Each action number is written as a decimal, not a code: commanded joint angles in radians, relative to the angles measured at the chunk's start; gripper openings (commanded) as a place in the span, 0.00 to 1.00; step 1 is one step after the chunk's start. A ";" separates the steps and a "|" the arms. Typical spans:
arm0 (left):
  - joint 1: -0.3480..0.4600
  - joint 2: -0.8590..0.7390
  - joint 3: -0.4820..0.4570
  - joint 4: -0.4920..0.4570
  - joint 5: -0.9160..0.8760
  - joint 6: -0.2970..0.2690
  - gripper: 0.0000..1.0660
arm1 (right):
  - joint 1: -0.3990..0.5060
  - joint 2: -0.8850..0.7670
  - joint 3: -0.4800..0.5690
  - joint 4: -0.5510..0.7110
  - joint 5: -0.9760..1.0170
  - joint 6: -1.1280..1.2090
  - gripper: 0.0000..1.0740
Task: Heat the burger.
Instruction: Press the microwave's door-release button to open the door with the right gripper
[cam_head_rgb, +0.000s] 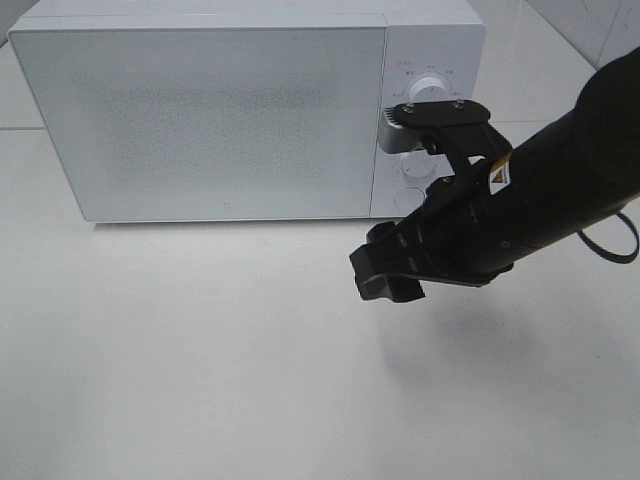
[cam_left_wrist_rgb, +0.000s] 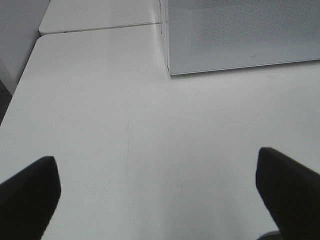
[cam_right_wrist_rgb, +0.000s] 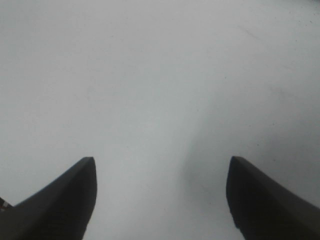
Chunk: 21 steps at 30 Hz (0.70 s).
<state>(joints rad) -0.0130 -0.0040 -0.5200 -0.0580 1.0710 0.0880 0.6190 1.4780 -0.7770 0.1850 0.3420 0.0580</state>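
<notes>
**Item 1, right gripper** (cam_head_rgb: 388, 284). Jaws well apart, nothing between them; its wrist view shows only bare table past the two dark fingers (cam_right_wrist_rgb: 65, 200). It hangs low in front of the microwave (cam_head_rgb: 200, 120), below and just forward of the control panel (cam_head_rgb: 428, 50), tips angled down towards the table (cam_head_rgb: 200, 370).

**Item 2, left gripper** (cam_left_wrist_rgb: 156, 156). Jaws spread wide and empty. It sits off the microwave's front left corner, well back from the door, looking along the table.

**Item 3, microwave.** White, door (cam_head_rgb: 210, 115) shut, frosted front that cannot be seen through. The upper knob (cam_head_rgb: 430, 88) is visible on the panel; the lower knob is mostly hidden behind the right arm.

**Item 4, the burger.** Not visible in any view, neither on the table in front of the microwave nor in either gripper. It may be inside the microwave behind the shut door; this cannot be confirmed.

**Step in hand (judgement).** Loading looks finished, and the work now concerns the controls.

**Next move (judgement).** The right gripper needs to rise to the panel, square up to a knob, narrow its jaws around it and turn without sliding off the smooth rim.
</notes>
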 joint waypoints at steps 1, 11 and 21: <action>0.004 -0.018 0.003 0.001 -0.003 -0.002 0.95 | 0.001 -0.075 -0.007 -0.050 0.103 -0.008 0.74; 0.004 -0.018 0.003 0.001 -0.003 -0.002 0.95 | 0.001 -0.224 -0.007 -0.103 0.303 -0.013 0.74; 0.004 -0.018 0.003 0.001 -0.003 -0.002 0.95 | -0.003 -0.481 -0.007 -0.148 0.511 -0.016 0.71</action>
<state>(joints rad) -0.0130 -0.0040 -0.5200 -0.0580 1.0710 0.0880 0.6190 1.0600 -0.7780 0.0590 0.7990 0.0520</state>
